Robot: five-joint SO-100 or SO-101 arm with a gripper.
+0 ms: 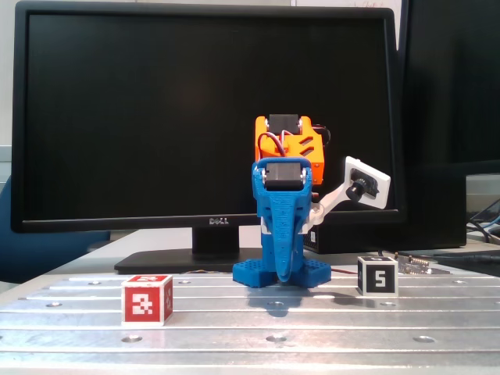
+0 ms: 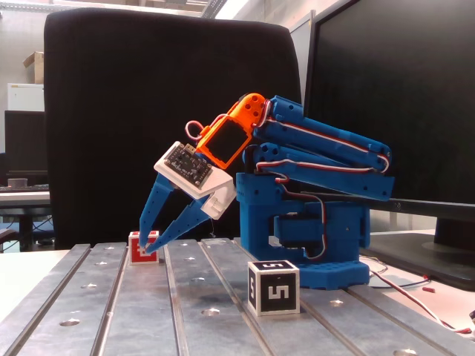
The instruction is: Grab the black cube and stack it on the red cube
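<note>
On the front part of the metal bench (image 1: 312, 348) we see the red cube (image 1: 147, 299) at the left in a fixed view, and the black cube (image 1: 377, 276) with a white 5 at the right, a little farther back; both stand flat on the bench and are well apart. Between them, behind, stands the blue arm (image 1: 283, 226) with its orange part (image 1: 291, 141) on top. In the other fixed view the black cube (image 2: 274, 287) is nearest to us, in front of the arm base (image 2: 326, 237), and the red cube (image 2: 142, 248) is farther back. The gripper (image 2: 153, 242) points down with its fingers shut and holds nothing; its tips appear in front of the red cube, but we cannot tell if they touch it. Behind all stands a dark monitor (image 1: 156, 117).
</note>
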